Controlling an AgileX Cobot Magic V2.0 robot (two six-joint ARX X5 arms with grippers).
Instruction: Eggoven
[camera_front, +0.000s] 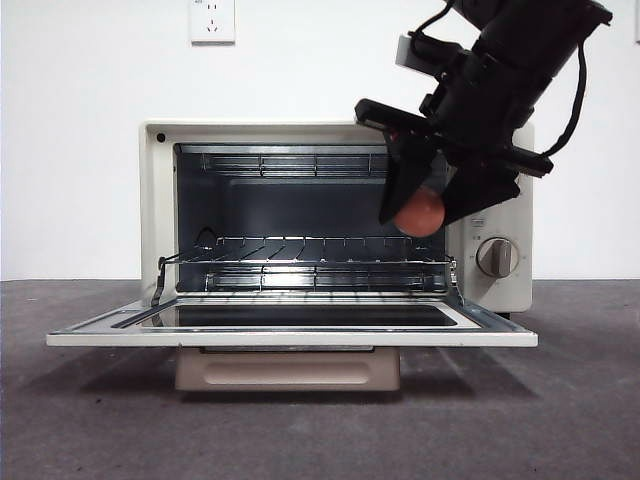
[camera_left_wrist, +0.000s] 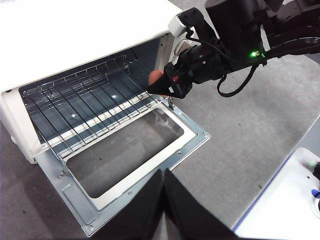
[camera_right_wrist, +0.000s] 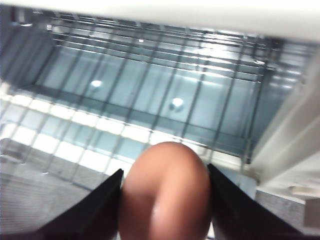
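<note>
oven (camera_front: 155, 210): cream box, door (camera_front: 290, 335) dropped flat and open, wire rack (camera_front: 300, 262) visible inside, tan handle (camera_front: 287, 370) hung under the door edge.
egg (camera_front: 419, 212): reddish-brown, held in the air at the oven's open mouth, on the knob (camera_front: 497, 257) side, above the rack and clear of it.
right gripper (camera_front: 425, 205): came in from above the oven, jaws clamped on the egg from both sides.
left gripper (camera_left_wrist: 163, 200): sat back from the oven, well out past the open door, jaws pressed together, nothing between them.
floor (camera_front: 580, 400): dark grey mat under the oven.
</note>
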